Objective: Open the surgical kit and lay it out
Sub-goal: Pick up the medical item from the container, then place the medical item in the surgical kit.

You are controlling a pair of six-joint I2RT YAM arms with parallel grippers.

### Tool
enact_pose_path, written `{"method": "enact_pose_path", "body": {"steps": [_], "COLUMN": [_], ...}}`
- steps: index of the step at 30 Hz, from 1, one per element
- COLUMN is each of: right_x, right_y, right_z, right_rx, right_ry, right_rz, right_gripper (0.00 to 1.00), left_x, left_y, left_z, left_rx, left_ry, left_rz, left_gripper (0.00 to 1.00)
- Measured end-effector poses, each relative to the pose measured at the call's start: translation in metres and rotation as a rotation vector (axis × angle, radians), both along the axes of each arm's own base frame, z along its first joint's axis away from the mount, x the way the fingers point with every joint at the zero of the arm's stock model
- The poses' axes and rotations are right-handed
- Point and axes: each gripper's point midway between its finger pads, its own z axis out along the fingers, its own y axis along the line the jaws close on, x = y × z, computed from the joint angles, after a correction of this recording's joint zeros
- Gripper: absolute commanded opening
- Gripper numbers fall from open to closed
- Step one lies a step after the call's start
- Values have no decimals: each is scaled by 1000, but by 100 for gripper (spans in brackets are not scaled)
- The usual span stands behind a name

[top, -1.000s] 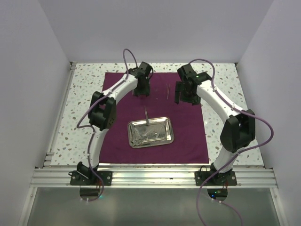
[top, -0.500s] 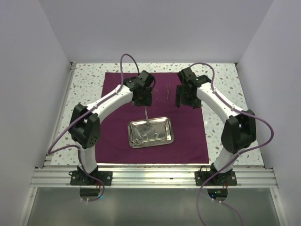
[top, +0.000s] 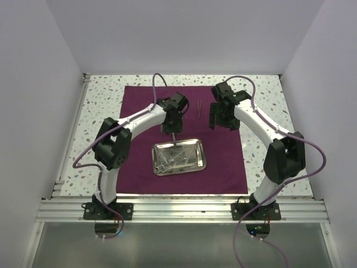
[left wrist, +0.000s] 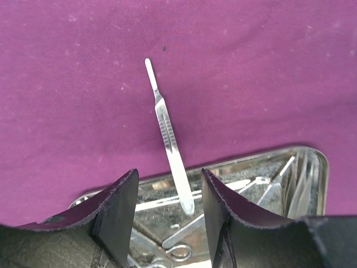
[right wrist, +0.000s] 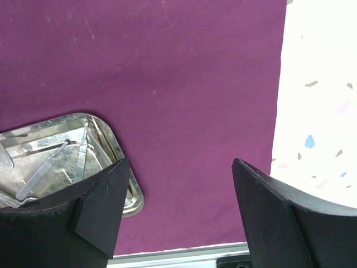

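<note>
Between the spread fingers of the left gripper the gap is partly taken up by a scalpel handle propped on the rim of the tray, with bare cloth left beyond it, while below the wide-spread right gripper only open cloth is met, the tray lying by its left finger.

You see a dark purple cloth, a shiny silver tray, and a white table with dark specks at 3 o'clock.
</note>
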Motion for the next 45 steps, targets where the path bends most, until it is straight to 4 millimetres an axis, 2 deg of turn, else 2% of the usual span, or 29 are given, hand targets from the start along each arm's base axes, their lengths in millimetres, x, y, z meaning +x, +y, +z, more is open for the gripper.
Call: {"method": "enact_pose_path", "body": {"steps": [9,12,13,21,26,27,29,34,39,42,45], "right_x": [0,0,0,2,6,6,7,7,6,5,2], "right_y": [-1,-1,-1,0,1,2,2,2,2,0,-1], "right_z": [0,0,1,3,6,6,5,5,5,5,5], "right_rx": [-7,-7,-7,-6,-2,-2,-2,-4,-5,-11,-15], "right_ry": [2,1,0,-5,-14,-15,-13,-11,-8,-3,5], "right_rz": [7,9,10,13,12,12,12,12,11,11,10], "right_gripper": [78,78,78,78,77,77,77,77,77,77,77], "left_x": [-2,-2,-2,-2,0,2,5,28,66,95,125], "left_y": [-2,-3,-3,-3,-5,-5,-8,-19,-30,-27,-19], "left_z": [-25,-31,-33,-42,-41,-40,-36,-8,20,22,13], "left_rx": [28,32,33,43,43,42,39,9,-28,-27,-19], "left_ry": [42,48,50,64,62,60,51,-20,-111,-155,-181], "left_rz": [1,1,1,3,-1,-2,-2,-6,4,25,49], "left_gripper": [48,40,35,30,12,2,0,0,0,0,0]}}
